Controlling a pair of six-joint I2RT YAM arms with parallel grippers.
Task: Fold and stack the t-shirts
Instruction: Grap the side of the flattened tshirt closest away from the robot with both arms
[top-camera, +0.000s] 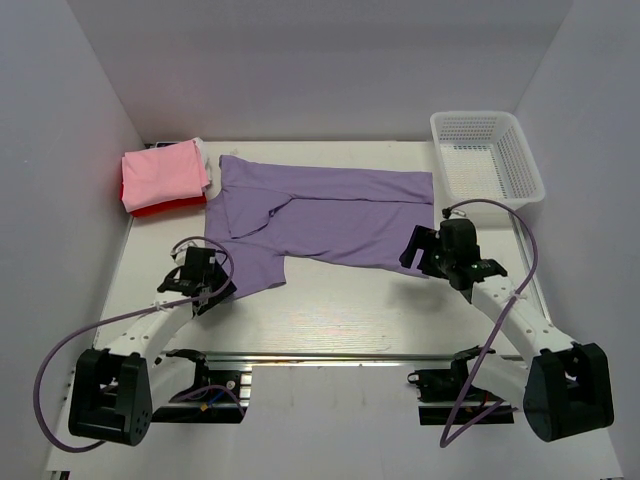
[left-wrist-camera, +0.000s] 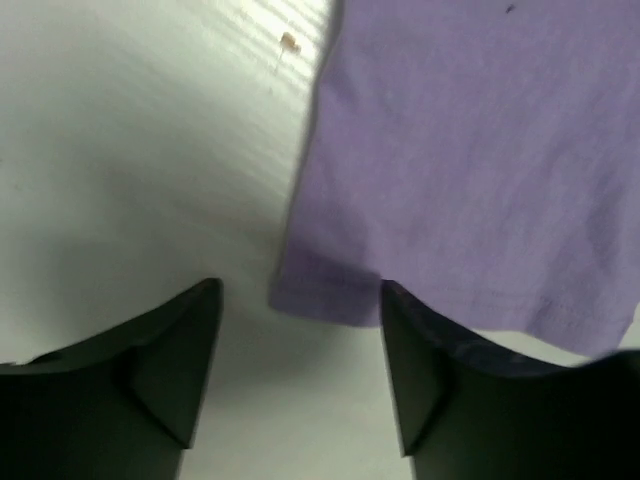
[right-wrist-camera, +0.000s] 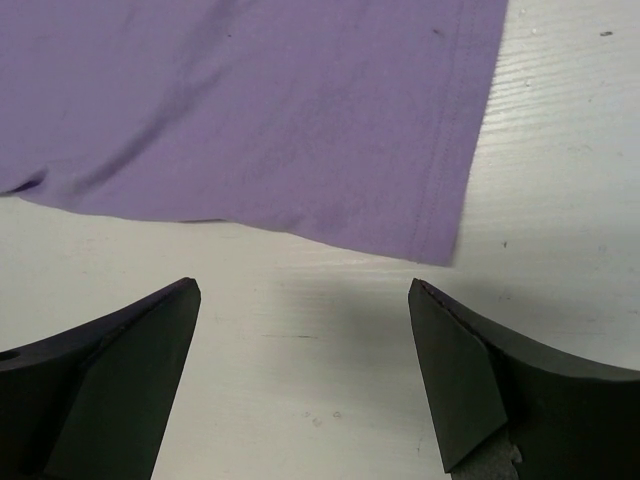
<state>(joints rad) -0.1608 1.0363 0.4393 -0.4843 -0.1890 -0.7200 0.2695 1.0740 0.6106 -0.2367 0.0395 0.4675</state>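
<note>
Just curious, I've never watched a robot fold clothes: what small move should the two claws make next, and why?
Probably each lowers and closes on a near corner of the purple t-shirt. The left gripper and right gripper both hang open, each with a shirt corner just ahead of its fingertips.

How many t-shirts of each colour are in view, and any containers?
lavender t-shirt: 1
pink t-shirt: 1
red t-shirt: 1
white basket: 1
Total: 4
</note>
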